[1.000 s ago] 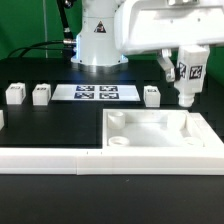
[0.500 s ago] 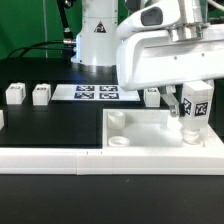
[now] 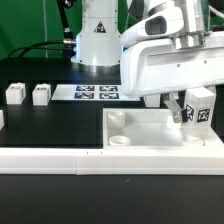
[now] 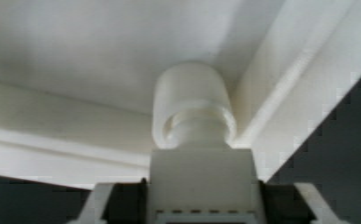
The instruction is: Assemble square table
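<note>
The white square tabletop (image 3: 150, 128) lies tray-side up behind the long white rail. My gripper (image 3: 192, 112) is shut on a white leg (image 3: 204, 108) with a black-and-white tag and holds it upright over the top's corner at the exterior view's right. In the wrist view the leg (image 4: 198, 110) runs from between my fingers (image 4: 124, 205), and its round end sits in the mouth of the round socket in the corner. The socket itself shows around the leg's end. Two loose legs (image 3: 14, 94) (image 3: 41, 94) stand at the exterior view's left.
The marker board (image 3: 97, 93) lies behind the tabletop, near the robot base (image 3: 95, 40). A long white low rail (image 3: 60, 158) runs along the front. Part of another white block (image 3: 1, 118) shows at the exterior view's left edge. The arm's body hides the area behind the top's right side.
The arm has come forward and down with the leg, from above the top's right corner into that corner. The loose leg behind the top is now partly hidden by the arm.
</note>
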Robot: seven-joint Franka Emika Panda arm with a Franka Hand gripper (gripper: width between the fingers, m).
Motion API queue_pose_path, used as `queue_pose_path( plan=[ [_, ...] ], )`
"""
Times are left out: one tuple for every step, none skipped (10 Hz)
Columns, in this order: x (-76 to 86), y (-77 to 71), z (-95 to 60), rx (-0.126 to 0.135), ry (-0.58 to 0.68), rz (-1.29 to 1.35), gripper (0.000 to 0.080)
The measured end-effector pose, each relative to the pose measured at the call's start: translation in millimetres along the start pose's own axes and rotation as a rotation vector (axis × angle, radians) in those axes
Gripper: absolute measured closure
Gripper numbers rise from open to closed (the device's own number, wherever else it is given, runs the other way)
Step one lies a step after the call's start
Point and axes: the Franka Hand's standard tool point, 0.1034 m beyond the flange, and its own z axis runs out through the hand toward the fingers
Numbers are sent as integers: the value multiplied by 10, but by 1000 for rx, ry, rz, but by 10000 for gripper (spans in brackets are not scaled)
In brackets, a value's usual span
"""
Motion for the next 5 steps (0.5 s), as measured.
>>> queue_pose_path(
  plan=[
    [-43,-5,50,2,-4,2,508],
    [-42,1,63,-1,5,2,508],
    [-30,4,69,-5,19,3,508],
    [-20,7,73,-9,36,4,508],
    [-14,8,74,-13,48,4,508]
  ],
)
